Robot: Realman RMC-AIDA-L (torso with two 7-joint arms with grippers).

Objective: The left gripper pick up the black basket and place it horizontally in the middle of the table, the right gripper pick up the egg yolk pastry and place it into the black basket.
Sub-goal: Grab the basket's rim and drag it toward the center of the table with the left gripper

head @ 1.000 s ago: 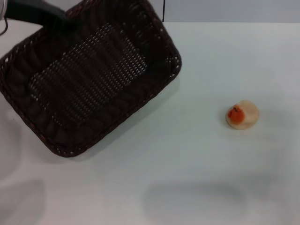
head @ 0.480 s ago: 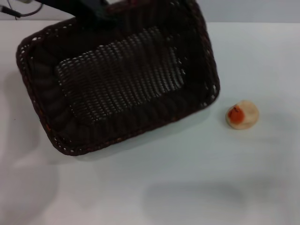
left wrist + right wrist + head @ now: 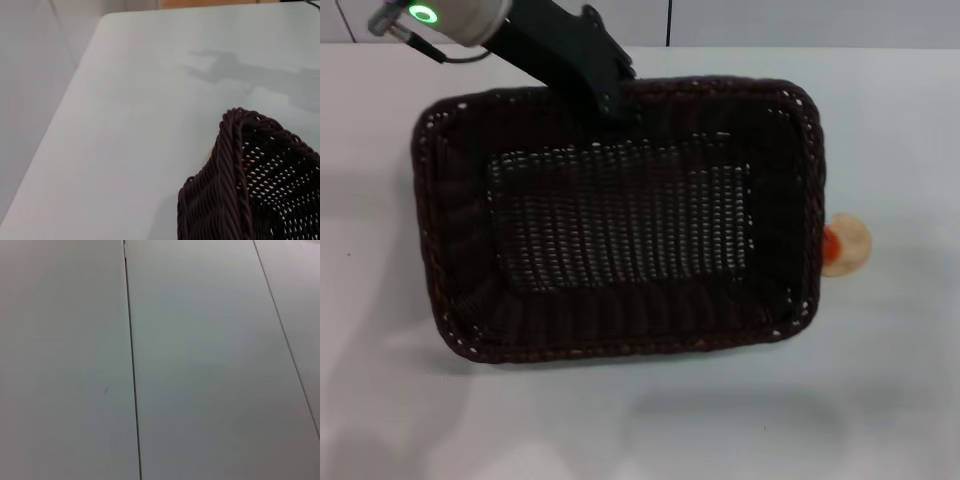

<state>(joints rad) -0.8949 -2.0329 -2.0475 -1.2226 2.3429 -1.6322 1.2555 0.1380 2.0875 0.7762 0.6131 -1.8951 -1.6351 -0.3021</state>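
Observation:
The black basket (image 3: 620, 230) hangs lengthwise across the middle of the table (image 3: 890, 390), casting a shadow on the white top below it. My left gripper (image 3: 613, 103) is shut on the middle of its far braided rim, the arm coming in from the back left. The egg yolk pastry (image 3: 850, 247) lies on the table at the basket's right end, its orange side partly hidden behind the rim. In the left wrist view a corner of the basket (image 3: 235, 190) shows against the table (image 3: 150, 100). My right gripper is out of view.
The right wrist view shows only grey wall panels (image 3: 200, 365) with two dark seams. In the left wrist view the table's side edge (image 3: 65, 105) runs beside a grey wall. White tabletop lies in front of the basket and at the right.
The left gripper has carried the basket rightward toward the table's middle and turned it from a diagonal to a level, lengthwise pose. Its right rim now covers part of the pastry.

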